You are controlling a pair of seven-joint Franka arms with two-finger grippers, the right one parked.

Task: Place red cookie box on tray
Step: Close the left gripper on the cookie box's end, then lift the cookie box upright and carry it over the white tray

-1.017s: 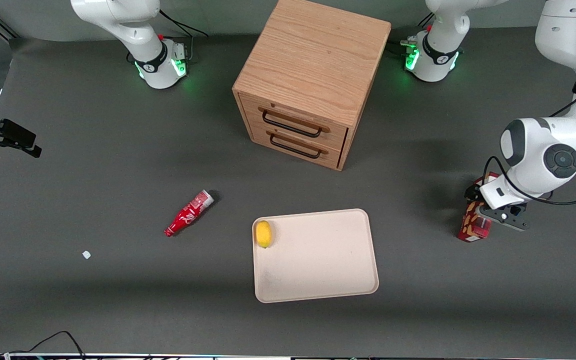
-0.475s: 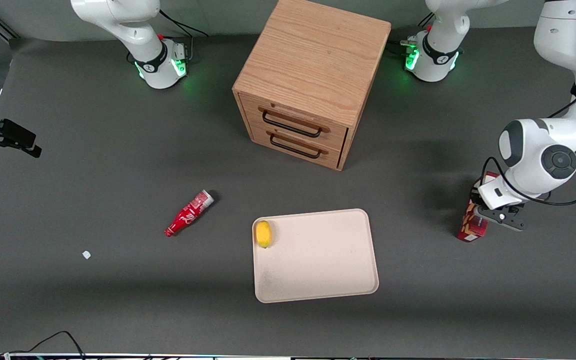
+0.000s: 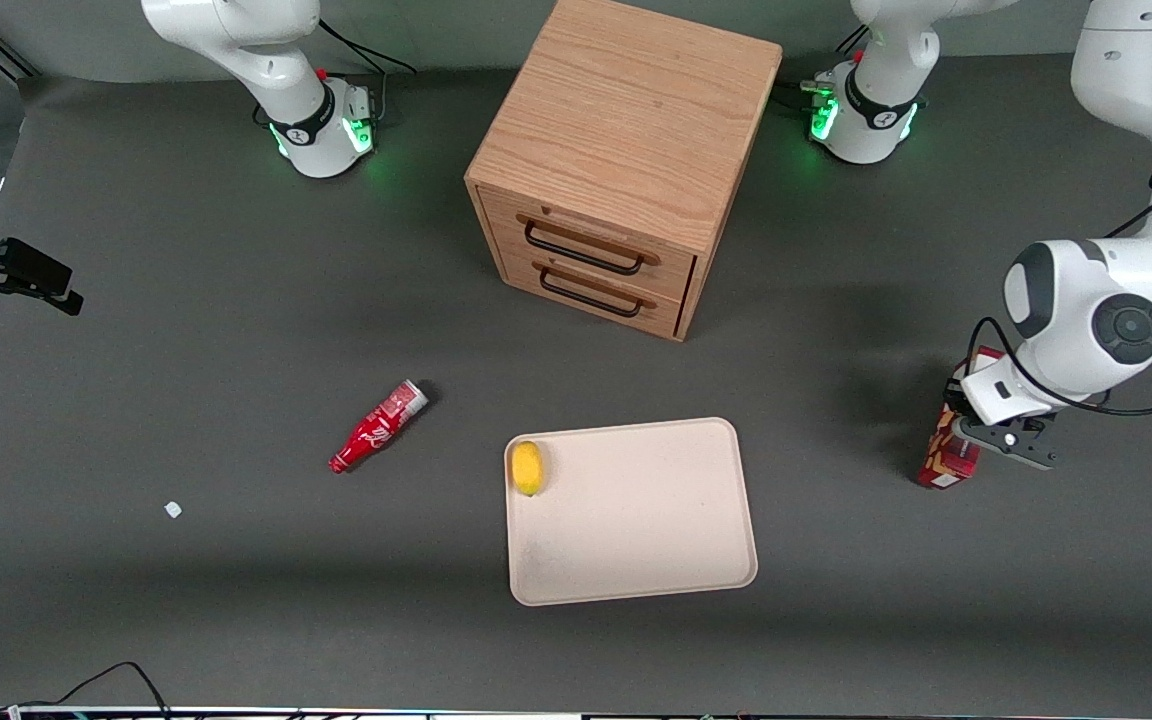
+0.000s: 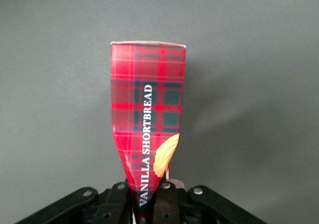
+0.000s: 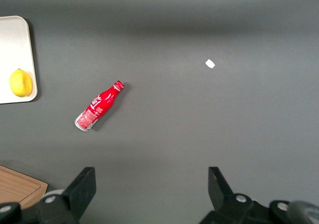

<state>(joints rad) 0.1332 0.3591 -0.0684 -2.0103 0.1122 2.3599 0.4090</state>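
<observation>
Gripping the red cookie box (image 3: 944,455) near the middle of its length, the gripper (image 3: 976,440) sits near the working arm's end of the surface (image 3: 186,620), with its fingers (image 4: 167,199) closed on the carton. In the wrist view, the box (image 4: 148,112) extends away from the gripper (image 4: 148,204); its plaid panel carries the lettering "VANILLA SHORTBREAD" and a pictured tan cookie, and the carton is pinched narrow where the fingers clamp it. In the front view, the box stands roughly upright under the wrist; whether its lower end touches the surface cannot be determined.

The tray (image 3: 636,540) lies flat on the surface, well apart from the box, toward the parked arm's end. A lemon (image 3: 528,467) rests in the tray, close to its rim at the corner nearest the red bottle (image 3: 377,427). The red bottle lies on its side on the surface. The wooden drawer cabinet (image 3: 616,160) stands farther from the front camera than the tray, both drawers shut.
</observation>
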